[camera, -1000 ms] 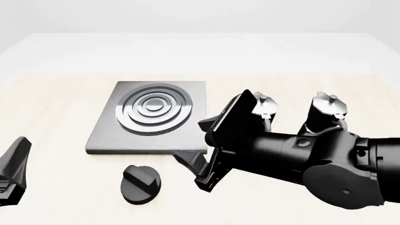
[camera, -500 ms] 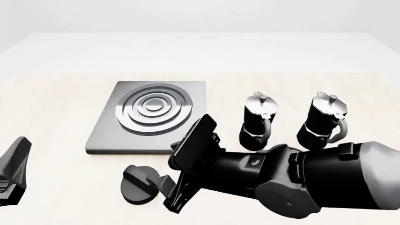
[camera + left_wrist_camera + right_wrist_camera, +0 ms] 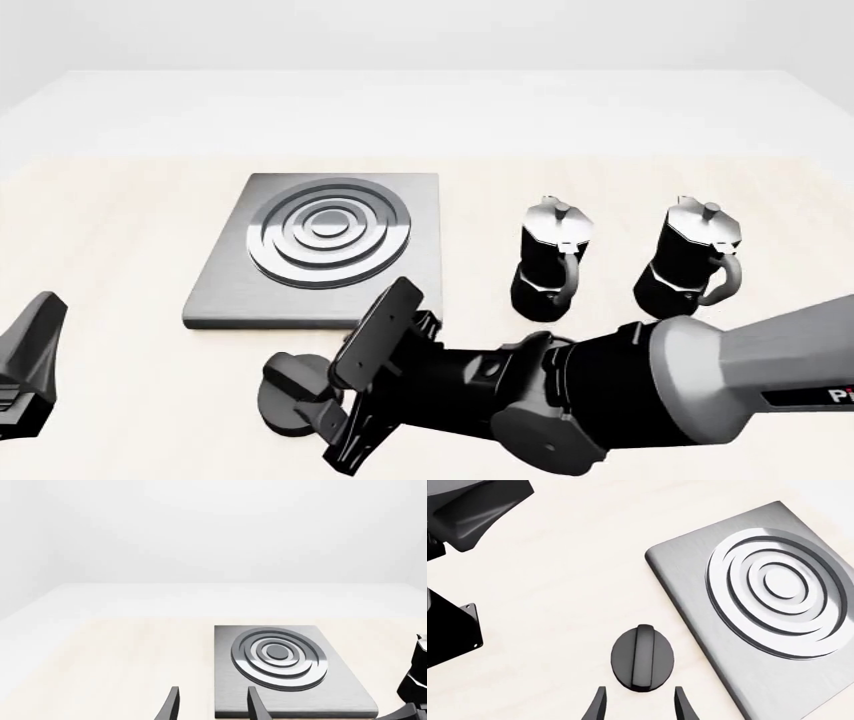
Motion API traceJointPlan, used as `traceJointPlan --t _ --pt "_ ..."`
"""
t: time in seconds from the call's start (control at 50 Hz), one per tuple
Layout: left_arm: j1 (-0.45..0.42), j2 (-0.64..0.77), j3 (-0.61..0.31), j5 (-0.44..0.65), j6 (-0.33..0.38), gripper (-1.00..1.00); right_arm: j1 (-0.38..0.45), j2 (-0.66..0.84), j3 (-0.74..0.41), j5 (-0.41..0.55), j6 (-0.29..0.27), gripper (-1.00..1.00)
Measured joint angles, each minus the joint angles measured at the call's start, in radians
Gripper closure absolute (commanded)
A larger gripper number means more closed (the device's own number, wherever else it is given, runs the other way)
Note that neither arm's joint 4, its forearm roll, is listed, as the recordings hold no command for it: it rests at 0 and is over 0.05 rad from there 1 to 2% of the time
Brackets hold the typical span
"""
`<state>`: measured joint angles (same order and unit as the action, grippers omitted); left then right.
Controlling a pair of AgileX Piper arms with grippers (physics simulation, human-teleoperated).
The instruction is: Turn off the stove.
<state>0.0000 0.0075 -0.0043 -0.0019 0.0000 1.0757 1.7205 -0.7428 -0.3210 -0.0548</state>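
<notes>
On the pale table (image 3: 120,200) your right gripper (image 3: 637,705), fingers apart, lines up on the stove's knob (image 3: 642,657) — you're mid-approach. Next, straddle the raised bar, close, twist; your left gripper (image 3: 212,705) idles, spread.

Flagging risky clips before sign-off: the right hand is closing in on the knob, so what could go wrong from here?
1. The right hand is open, short of the knob; its fingers could land on the knob's rim instead of straddling the raised bar.
2. In the front view the arm hides much of the knob, so alignment is hard to judge.
</notes>
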Motion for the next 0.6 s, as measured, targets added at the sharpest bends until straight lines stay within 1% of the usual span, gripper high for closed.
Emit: traceJointPlan --t 0.6 --pt "0.0 0.0 0.0 0.0 0.0 -1.0 0.008 0.154 -0.056 -0.052 0.016 -1.0"
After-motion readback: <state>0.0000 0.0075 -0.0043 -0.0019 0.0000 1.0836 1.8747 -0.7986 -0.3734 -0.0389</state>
